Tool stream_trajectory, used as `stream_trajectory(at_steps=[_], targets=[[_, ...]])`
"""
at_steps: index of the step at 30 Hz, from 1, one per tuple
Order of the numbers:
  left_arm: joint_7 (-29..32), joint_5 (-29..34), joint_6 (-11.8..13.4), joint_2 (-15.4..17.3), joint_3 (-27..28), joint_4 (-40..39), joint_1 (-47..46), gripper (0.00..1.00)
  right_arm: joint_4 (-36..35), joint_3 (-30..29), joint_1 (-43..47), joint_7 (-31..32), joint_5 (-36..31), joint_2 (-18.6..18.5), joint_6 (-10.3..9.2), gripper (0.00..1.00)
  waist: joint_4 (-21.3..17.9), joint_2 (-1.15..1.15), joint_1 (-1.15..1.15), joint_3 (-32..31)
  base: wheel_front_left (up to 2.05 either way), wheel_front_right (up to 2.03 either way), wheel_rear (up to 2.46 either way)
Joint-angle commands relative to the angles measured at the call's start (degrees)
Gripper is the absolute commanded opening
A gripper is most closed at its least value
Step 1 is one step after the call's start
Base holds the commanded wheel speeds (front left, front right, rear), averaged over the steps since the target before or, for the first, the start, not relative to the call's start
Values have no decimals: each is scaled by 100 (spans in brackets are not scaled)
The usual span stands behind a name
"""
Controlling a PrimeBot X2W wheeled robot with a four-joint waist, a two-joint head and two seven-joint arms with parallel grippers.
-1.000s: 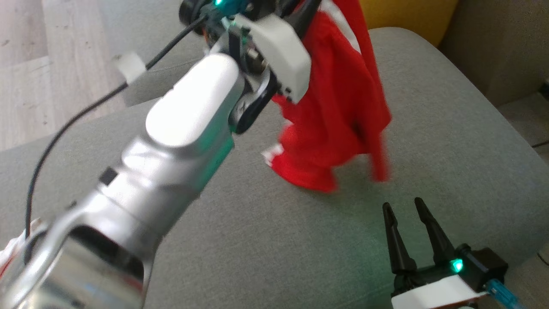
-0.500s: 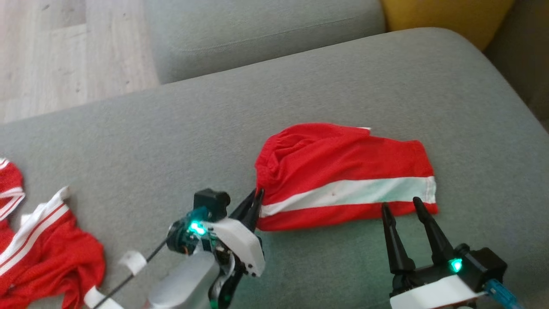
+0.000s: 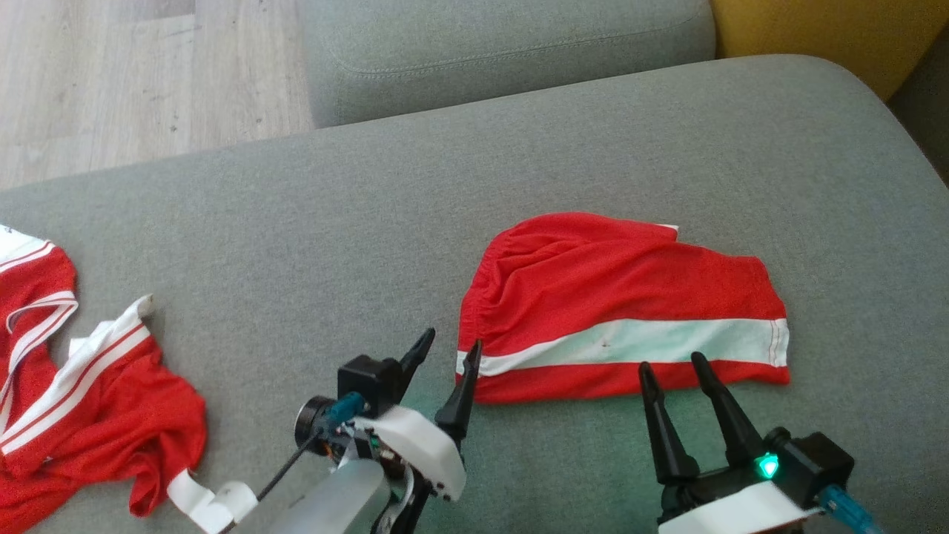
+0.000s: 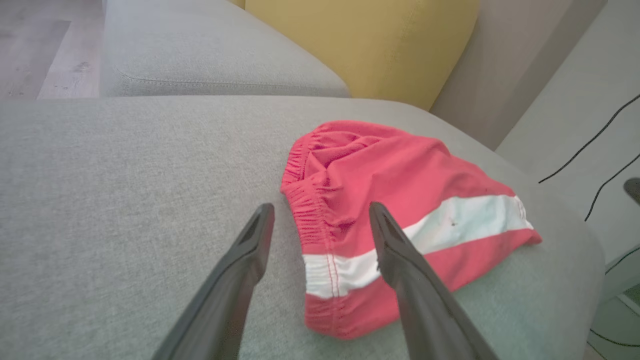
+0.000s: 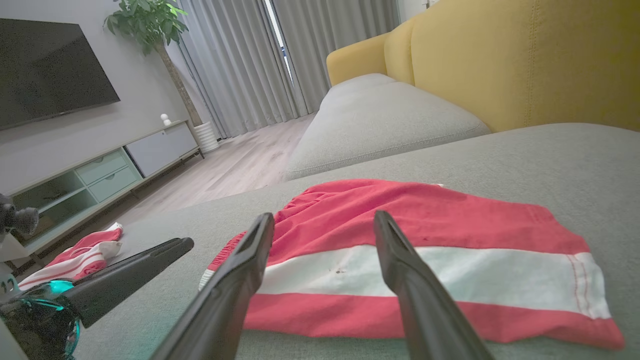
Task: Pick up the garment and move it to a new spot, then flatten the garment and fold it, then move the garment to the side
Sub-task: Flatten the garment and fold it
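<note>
The garment [image 3: 615,304] is a pair of red shorts with a white side stripe. It lies mostly flat on the grey sofa cushion [image 3: 311,222], elastic waistband to the left. In the left wrist view the garment [image 4: 400,200] has a bunched waistband. My left gripper [image 3: 451,347] is open at the waistband's near corner, one finger over the fabric edge, nothing held. Open as well, my right gripper [image 3: 671,361] hovers at the garment's near edge. The right wrist view has the garment [image 5: 425,250] lying just beyond my right gripper [image 5: 322,220], with the left gripper's dark finger [image 5: 130,277] at the lower left.
A second red and white striped garment [image 3: 67,400] lies crumpled at the cushion's left end. Another grey cushion [image 3: 504,52] and a yellow backrest [image 3: 838,30] sit beyond. Wooden floor [image 3: 111,74] is at the upper left. The cushion edge drops off at the right.
The left gripper brought the hanging garment down, laid it on the cushion and opened, letting it go. The head camera shifted. The right gripper stayed open.
</note>
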Motion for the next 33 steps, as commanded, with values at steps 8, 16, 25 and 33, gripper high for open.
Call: stream_trajectory(at_steps=[8, 16, 25, 33], targets=[[408, -106, -214, 80, -18, 392, -195, 100, -266, 264, -281, -61, -208, -47, -4, 100, -129, 0, 0, 34, 0, 0, 0], [646, -499, -551, -26, 137, 892, -434, 100, -311, 295, -308, -61, -269, -133, -4, 100, -369, 0, 0, 133, 0, 0, 0], [629, -633, -808, -69, 36, 1025, -554, 32, -268, 279, -273, -61, -295, -158, -4, 100, -473, 0, 0, 125, 0, 0, 0], [251, -645, -875, 50, -37, 858, -505, 0, -158, 256, -198, -61, -335, -152, -4, 100, -425, 0, 0, 34, 0, 0, 0]])
